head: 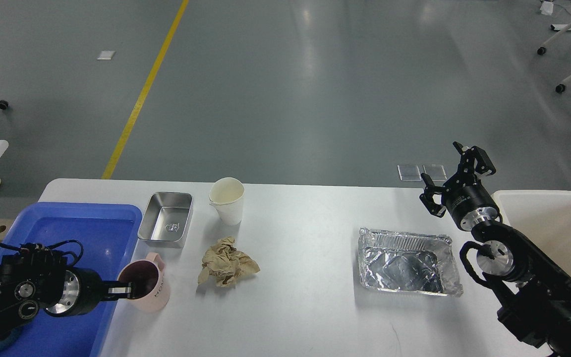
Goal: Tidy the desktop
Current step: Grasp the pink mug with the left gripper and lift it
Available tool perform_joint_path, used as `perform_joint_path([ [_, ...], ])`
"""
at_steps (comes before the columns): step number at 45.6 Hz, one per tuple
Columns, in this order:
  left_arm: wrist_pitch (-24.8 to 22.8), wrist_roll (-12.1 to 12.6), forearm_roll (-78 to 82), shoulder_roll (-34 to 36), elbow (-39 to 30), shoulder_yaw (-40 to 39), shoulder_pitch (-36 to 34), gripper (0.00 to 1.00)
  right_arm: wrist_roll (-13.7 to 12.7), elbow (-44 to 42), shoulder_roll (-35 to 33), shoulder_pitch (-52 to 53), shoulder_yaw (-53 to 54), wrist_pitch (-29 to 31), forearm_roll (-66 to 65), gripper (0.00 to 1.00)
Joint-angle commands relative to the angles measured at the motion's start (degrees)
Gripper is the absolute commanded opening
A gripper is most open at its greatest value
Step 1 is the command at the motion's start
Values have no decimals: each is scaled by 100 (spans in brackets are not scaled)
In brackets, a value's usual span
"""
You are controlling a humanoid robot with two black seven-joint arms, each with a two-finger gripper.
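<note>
The white desktop (305, 233) carries a pink mug (149, 290) at the front left, a crumpled brown paper ball (227, 261), a white paper cup (227, 200), a small steel tray (165, 218) and an empty foil tray (407, 261). My left gripper (122, 290) comes in from the left over the blue tray's edge and is shut on the pink mug's rim, one finger inside the mug. My right gripper (446, 171) is open and empty, raised above the desktop's far right edge, beyond the foil tray.
A blue plastic tray (67, 230) lies at the desktop's left end. A cream-white bin (553, 223) stands at the right end, beside my right arm. Wheeled stand legs (560, 88) are on the floor, far right.
</note>
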Motion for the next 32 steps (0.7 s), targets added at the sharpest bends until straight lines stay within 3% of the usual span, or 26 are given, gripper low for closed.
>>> perform_joint_path([
  [1,-219,3,-25,-15,12,-11,-23,5,0,0,-3,-25,-9,0,0,100],
  [4,-351,-5,-42,-15,12,-38,-58,0,0,0,-3,-34,-9,0,0,100],
  [20,-404,-23,-60,108,-67,-117,-93,0,0,0,-3,-7,-9,0,0,100],
  [27,-448,-84,-156,608,-304,-301,-102,0,0,0,-3,19,-9,0,0,100],
  [32,-729,-137,-411,1109,-463,-599,-102,0,0,-9,-3,28,-9,0,0,100],
])
